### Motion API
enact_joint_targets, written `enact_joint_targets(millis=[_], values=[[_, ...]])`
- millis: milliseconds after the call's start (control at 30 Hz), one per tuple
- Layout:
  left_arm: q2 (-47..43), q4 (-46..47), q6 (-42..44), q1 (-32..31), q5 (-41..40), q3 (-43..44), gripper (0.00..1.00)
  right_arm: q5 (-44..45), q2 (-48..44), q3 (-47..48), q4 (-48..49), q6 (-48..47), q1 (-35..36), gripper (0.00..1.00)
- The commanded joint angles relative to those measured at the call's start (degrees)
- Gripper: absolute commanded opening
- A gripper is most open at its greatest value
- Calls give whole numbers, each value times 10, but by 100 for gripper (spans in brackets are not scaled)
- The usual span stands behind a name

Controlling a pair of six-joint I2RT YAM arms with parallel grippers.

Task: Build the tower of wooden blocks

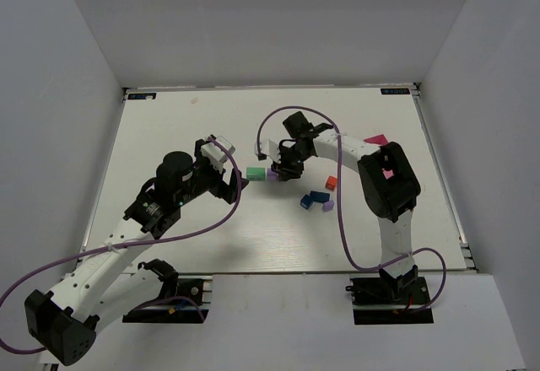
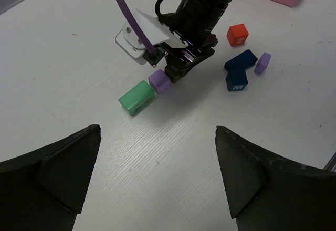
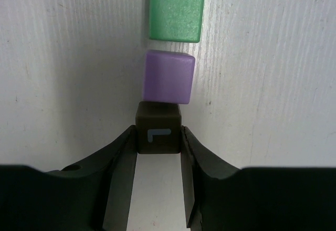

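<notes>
My right gripper [image 3: 159, 132] is shut on a dark brown cube [image 3: 159, 127] with a pale L mark, holding it against the near edge of a purple cube [image 3: 169, 77]. Just beyond that lies a green block [image 3: 176, 8] with a thin gap between them, both flat on the table. From above, the green block [image 1: 255, 173] and purple cube [image 1: 272, 174] sit in a row at the right gripper [image 1: 283, 169]. My left gripper [image 2: 157, 131] is open and empty, hovering short of the green block [image 2: 137, 97]. No stacked tower is in view.
Loose to the right lie a red cube [image 2: 237, 34], two dark blue blocks [image 2: 241, 59] [image 2: 237, 79] and a small purple bar [image 2: 262, 63]. A pink tray [image 1: 376, 141] lies behind the right arm. White walls enclose the table.
</notes>
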Motion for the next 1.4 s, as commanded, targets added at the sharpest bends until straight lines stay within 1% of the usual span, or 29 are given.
enact_joint_targets(millis=[0, 67, 200, 233, 267, 300, 433, 467, 500, 567, 600, 667, 700, 867, 1000, 1100, 1133, 1167, 1233, 1267, 1300, 1367], values=[[-4, -4, 1, 2, 10, 2, 100, 1, 11, 19, -4, -2, 1, 30], [-4, -4, 1, 2, 10, 2, 100, 2, 13, 20, -6, -2, 3, 30], [-4, -4, 1, 2, 10, 2, 100, 7, 14, 20, -6, -1, 2, 33], [-4, -4, 1, 2, 10, 2, 100, 6, 14, 20, -7, -1, 3, 35], [-4, -4, 1, 2, 10, 2, 100, 7, 14, 20, -6, -1, 1, 41], [-4, -4, 1, 2, 10, 2, 100, 7, 14, 18, -8, -2, 3, 44], [-9, -4, 1, 2, 10, 2, 100, 7, 15, 18, -8, -1, 0, 48], [-9, -4, 1, 2, 10, 2, 100, 7, 14, 18, -9, -1, 3, 52], [-9, -4, 1, 2, 10, 2, 100, 8, 16, 18, -8, -1, 0, 54], [-9, -4, 1, 2, 10, 2, 100, 7, 16, 17, -9, -1, 1, 60], [-9, -4, 1, 2, 10, 2, 100, 7, 15, 17, -10, 0, 0, 69], [-9, -4, 1, 2, 10, 2, 100, 8, 14, 18, -9, 2, 1, 80], [-9, -4, 1, 2, 10, 2, 100, 8, 13, 16, -8, 5, -2, 90], [-9, -4, 1, 2, 4, 2, 100, 13, -15, 0, 0, 10, -8, 90], [-9, -4, 1, 2, -2, 2, 100, 15, -69, -25, 2, 17, -22, 90], [-9, -4, -5, 2, 4, -4, 100, 20, -134, -65, 12, 29, -32, 90], [-9, 1, -5, 2, 4, -4, 100, 21, -181, -75, 15, 42, -34, 90], [-9, 1, -10, 2, 4, -4, 100, 26, -198, -106, 41, 53, -37, 90], [-9, 7, -20, 2, 4, -9, 100, 69, -246, -130, 65, 100, -41, 90], [-4, 7, -27, 2, -1, -9, 100, 76, -274, -158, 91, 129, -45, 90], [2, 12, -34, 2, -2, -14, 100, 114, -287, -169, 101, 173, -51, 90], [9, 18, -49, 2, -2, -14, 100, 125, -336, -207, 117, 212, -59, 90]])
